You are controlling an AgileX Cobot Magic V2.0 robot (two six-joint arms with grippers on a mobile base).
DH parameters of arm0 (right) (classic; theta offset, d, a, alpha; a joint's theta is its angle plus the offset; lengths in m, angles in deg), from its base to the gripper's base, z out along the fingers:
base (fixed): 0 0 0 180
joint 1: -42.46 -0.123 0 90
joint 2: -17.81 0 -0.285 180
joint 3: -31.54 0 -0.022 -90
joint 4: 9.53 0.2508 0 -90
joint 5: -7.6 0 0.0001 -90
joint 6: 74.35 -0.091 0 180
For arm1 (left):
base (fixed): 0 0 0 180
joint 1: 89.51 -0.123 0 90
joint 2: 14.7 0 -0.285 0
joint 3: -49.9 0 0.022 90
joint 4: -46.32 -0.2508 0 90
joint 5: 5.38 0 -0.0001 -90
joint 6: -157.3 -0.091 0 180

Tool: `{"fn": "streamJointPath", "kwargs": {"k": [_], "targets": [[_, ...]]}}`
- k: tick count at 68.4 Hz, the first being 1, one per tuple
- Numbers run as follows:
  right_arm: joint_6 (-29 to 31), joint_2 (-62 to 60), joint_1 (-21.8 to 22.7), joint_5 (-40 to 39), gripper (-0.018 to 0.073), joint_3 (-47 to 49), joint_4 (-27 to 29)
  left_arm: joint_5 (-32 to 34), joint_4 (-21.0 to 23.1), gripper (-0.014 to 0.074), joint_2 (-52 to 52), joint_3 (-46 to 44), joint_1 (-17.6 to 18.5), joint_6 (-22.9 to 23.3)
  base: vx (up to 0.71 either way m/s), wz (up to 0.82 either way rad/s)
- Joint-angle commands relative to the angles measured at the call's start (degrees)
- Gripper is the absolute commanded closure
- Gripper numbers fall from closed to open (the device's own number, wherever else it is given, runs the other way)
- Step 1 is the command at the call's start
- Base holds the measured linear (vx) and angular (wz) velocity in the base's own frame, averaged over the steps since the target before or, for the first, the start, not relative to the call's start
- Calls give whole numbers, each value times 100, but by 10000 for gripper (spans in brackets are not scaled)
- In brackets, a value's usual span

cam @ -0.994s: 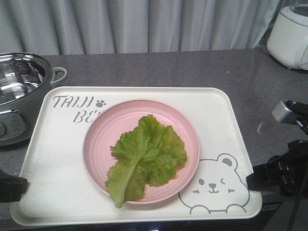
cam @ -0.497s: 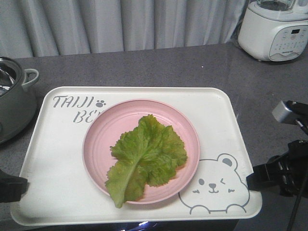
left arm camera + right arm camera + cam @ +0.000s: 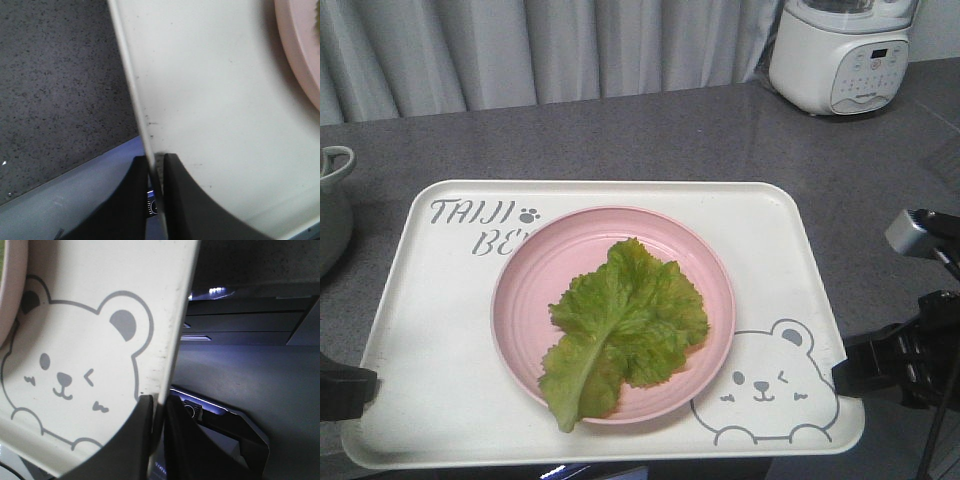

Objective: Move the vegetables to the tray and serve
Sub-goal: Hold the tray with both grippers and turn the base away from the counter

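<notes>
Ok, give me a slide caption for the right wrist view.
Right hand pinching the bear-printed edge of the cream tray.

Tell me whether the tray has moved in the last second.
Yes. The tray has shifted right relative to the white appliance and pot.

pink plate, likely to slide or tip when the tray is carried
The pink plate looks shallow and wide, so tipping seems unlikely. It sits loose on the smooth tray, so it may slide if that tilts. The lettuce leaf adds little weight to pin it.
</notes>
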Motion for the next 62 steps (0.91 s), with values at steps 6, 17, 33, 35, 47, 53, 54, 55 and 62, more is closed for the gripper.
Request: {"fn": "streamJointPath", "kwargs": {"k": [6, 17, 33, 35, 47, 53, 54, 55, 62], "targets": [[283, -133, -29, -6, 562, 148, 345, 362, 208, 602, -81, -152, 61, -165, -4, -14], [283, -133, -29, -6, 562, 148, 345, 362, 208, 602, -81, -152, 61, -165, -4, -18], [283, -133, -29, -6, 562, 148, 345, 357, 208, 602, -81, -152, 61, -165, -4, -29], [283, -133, -29, -6, 562, 148, 345, 350, 208, 602, -81, -152, 61, -165, -4, -36], [283, -133, -29, -6, 562, 148, 345, 350, 208, 602, -81, -152, 61, -165, -4, -41], [283, -133, -29, -6, 562, 148, 345, 350, 208, 602, -81, -152, 61, -165, -3, -43], [283, -133, -29, -6, 562, 148, 345, 350, 208, 602, -81, -152, 61, -165, -3, -43], [283, -133, -29, -6, 562, 148, 345, 350, 208, 602, -81, -152, 61, -165, -3, -43], [283, -133, -29, -6, 562, 148, 345, 350, 208, 602, -81, -152, 61, -165, -3, -42]]}}
